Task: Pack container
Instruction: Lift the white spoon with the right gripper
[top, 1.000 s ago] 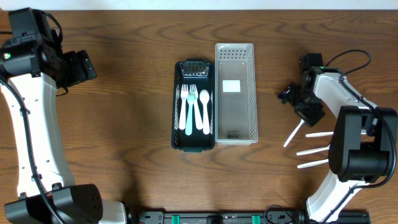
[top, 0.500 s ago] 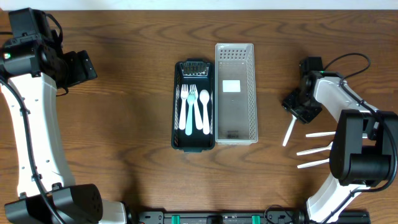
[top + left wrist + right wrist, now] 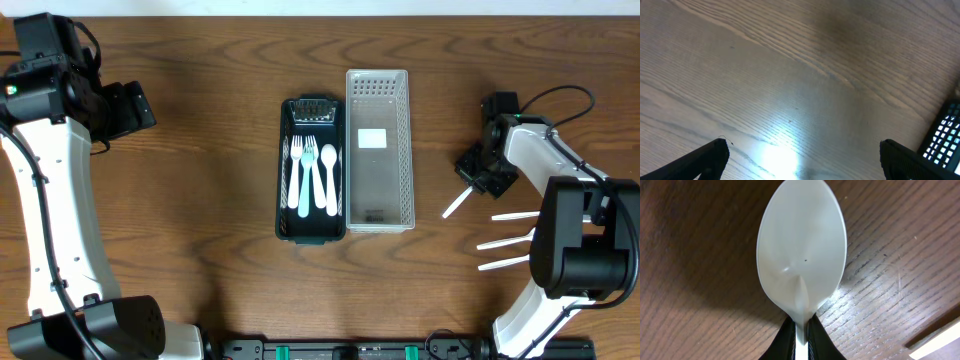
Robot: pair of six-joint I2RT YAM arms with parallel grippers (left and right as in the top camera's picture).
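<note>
1. Swung round since half a second ago, the white spoon [image 3: 455, 203] now slants toward 8 o'clock from the right end effector [image 3: 480, 178]; before, it hung nearer 7 o'clock. The left arm, the tray and the basket lie as they did.
2. Overhead, the spoon's free end is at 4 o'clock of the grey basket [image 3: 378, 150], near its lower right corner but apart from it.
3. The right wrist view shows the grip: two black fingers [image 3: 785, 341] pinch the spoon's neck, and the bowl juts beyond them over the desk [image 3: 700, 300].
4. Only the left wrist view shows the left end effector [image 3: 135, 106] spread wide, with nothing between its tips.
5. The spoon is smooth plastic with an oval bowl. The basket is perforated. The dark green tray [image 3: 283, 200] holds white and pale blue cutlery [image 3: 314, 175]. Three white utensils [image 3: 505, 242] lie on the brown wood grain at 5 o'clock of the right end effector.
</note>
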